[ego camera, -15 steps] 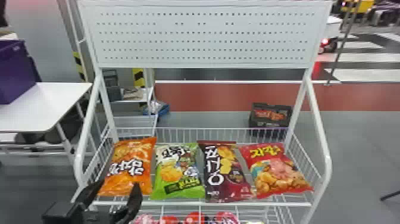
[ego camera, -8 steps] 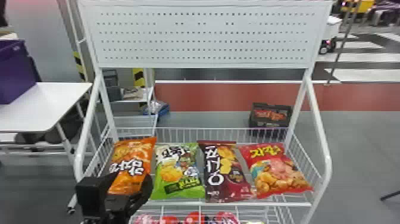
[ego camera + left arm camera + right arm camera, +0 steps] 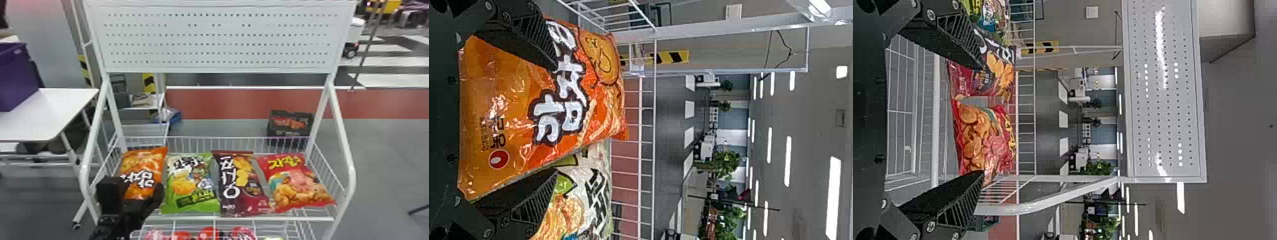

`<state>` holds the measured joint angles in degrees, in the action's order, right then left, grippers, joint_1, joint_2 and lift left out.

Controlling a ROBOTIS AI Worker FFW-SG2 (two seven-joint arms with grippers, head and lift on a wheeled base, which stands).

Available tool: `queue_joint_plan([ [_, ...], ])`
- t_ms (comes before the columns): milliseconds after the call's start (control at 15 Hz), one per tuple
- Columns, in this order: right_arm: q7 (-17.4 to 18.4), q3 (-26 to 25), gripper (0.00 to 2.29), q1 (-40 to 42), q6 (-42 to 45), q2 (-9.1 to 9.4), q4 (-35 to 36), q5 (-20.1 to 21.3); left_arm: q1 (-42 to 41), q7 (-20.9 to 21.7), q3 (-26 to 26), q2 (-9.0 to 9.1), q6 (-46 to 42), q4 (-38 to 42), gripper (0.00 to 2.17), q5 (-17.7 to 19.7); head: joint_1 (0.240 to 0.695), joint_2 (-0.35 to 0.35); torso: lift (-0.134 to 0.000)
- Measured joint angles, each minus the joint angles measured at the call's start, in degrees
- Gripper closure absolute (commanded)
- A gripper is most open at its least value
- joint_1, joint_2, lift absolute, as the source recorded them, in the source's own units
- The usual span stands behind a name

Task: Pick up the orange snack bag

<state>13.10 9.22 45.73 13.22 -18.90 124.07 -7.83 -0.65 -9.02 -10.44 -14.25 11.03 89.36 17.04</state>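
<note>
Left gripper point(image 3: 135, 189) is matte black, blocky at its base. Right gripper point(image 3: 981, 120) is black too. Fingers point(image 3: 955, 37) are wedge-shaped, with slanted ribs toward the tips; round silver screws point(image 3: 930, 14) dot the finger mounts. Palm point(image 3: 867, 115) is black, with small dark recesses.

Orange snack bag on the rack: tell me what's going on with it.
The robot's left gripper is at the orange snack bag, its fingers apart with much of the bag between them. The bag lies on the white rack, beside the green bag, and isn't lifted. The right gripper is open and empty, facing the rack.
</note>
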Motion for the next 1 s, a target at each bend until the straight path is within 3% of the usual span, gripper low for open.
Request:
queue_joint_plan([
  [200,0.0,-0.1,0.15,0.1,0.0,0.00,0.0,0.0,2.2,-0.4,0.2,0.34,0.0,-3.6,0.30,0.2,0.499,0.000,0.000],
  [400,0.0,-0.2,0.15,0.0,0.0,0.02,-0.1,0.0,2.4,-0.5,0.5,0.36,0.0,-4.3,1.02,0.7,0.499,0.000,0.000],
  [533,0.0,-0.2,0.15,0.0,0.0,0.08,-0.1,0.0,1.8,-1.6,0.8,0.13,0.0,-4.1,1.33,1.0,0.499,0.000,0.000],
  [1000,0.0,-0.2,0.15,0.3,0.2,-0.25,0.4,0.0,-1.2,-2.8,0.8,-0.09,-0.1,0.1,1.33,1.5,0.499,0.000,0.000],
])
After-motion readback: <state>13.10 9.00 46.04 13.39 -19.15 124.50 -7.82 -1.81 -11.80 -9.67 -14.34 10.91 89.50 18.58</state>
